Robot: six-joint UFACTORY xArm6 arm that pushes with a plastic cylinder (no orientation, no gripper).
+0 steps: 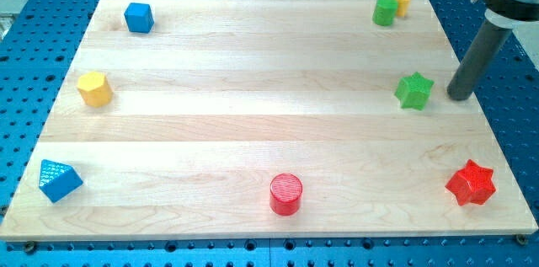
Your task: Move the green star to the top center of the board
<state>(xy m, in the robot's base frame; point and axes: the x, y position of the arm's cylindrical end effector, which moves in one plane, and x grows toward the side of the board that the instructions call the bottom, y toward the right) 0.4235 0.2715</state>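
The green star point(414, 90) lies near the board's right edge, about halfway up the view. My tip point(460, 97) stands just to the star's right, a small gap away and not touching it. The dark rod rises from the tip toward the view's top right corner.
A green cylinder point(385, 11) and a yellow block point(399, 1) sit together at top right. A blue cube point(139, 17) is at top left, a yellow hexagonal block point(94, 88) at left, a blue triangular block point(59, 180) at bottom left, a red cylinder point(285, 194) at bottom centre, a red star point(471, 183) at bottom right.
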